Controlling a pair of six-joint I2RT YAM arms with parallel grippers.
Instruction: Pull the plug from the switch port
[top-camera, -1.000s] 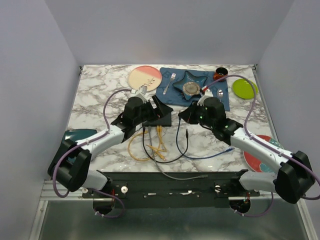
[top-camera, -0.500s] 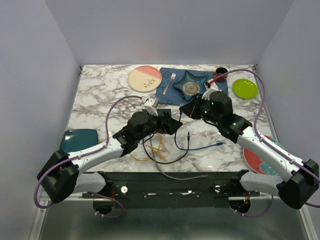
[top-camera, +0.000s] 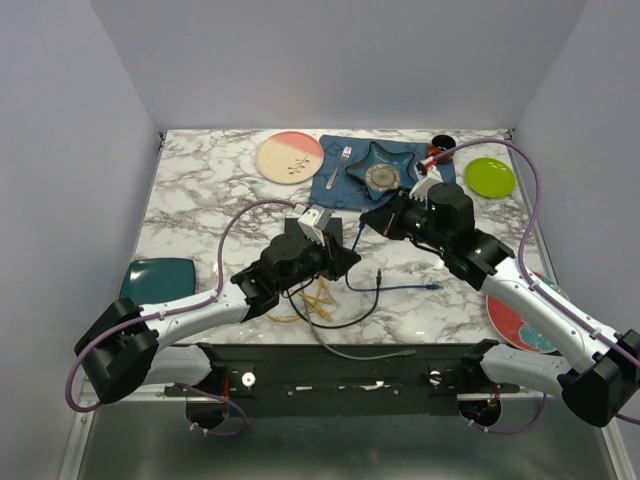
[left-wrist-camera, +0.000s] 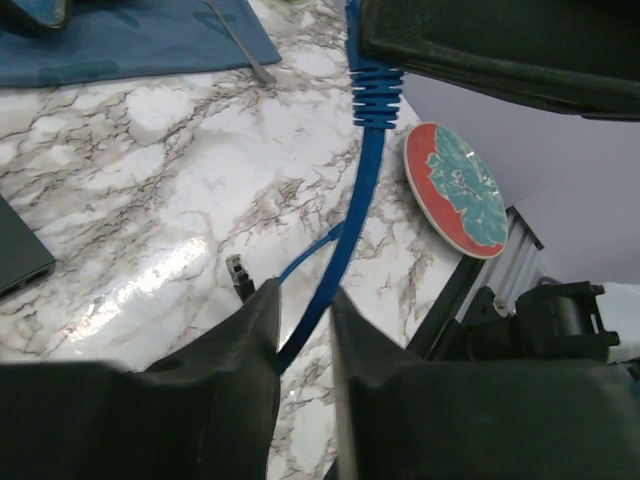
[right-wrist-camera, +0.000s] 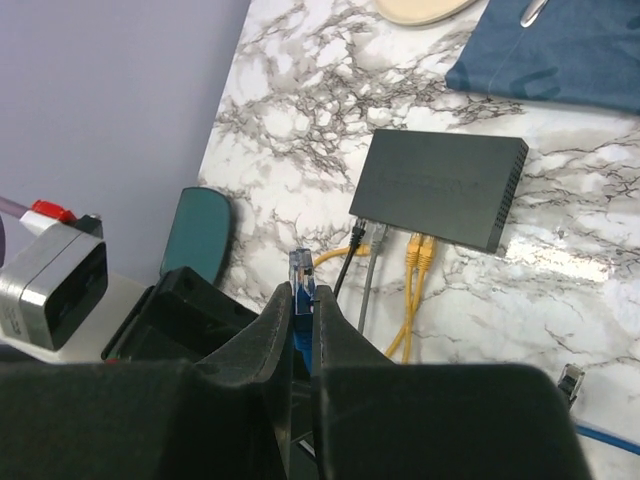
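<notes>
Although the marble counter (top-camera: 200, 200) is crowded, you can find the switch (right-wrist-camera: 440, 185) lying flat on it just beside the dark blue placemat (top-camera: 340, 190). The top view hides most of the switch under your left arm, while the right wrist view shows it whole. A black cable (right-wrist-camera: 350, 255), a grey cable (right-wrist-camera: 370, 260) and two yellow cables (right-wrist-camera: 415, 260) sit in its sockets. Your right end effector (right-wrist-camera: 302, 295) is pressed together on the blue plug (right-wrist-camera: 301, 268), whose clear tip points up, free of any socket and apart from the switch. From that plug the blue cable (left-wrist-camera: 350, 200) runs down through your left end effector (left-wrist-camera: 305, 300). Its fingers stand a narrow gap apart around the cable, and you cannot tell whether they bite on it. A red and teal plate (left-wrist-camera: 455, 190) lies near the counter's right edge.
</notes>
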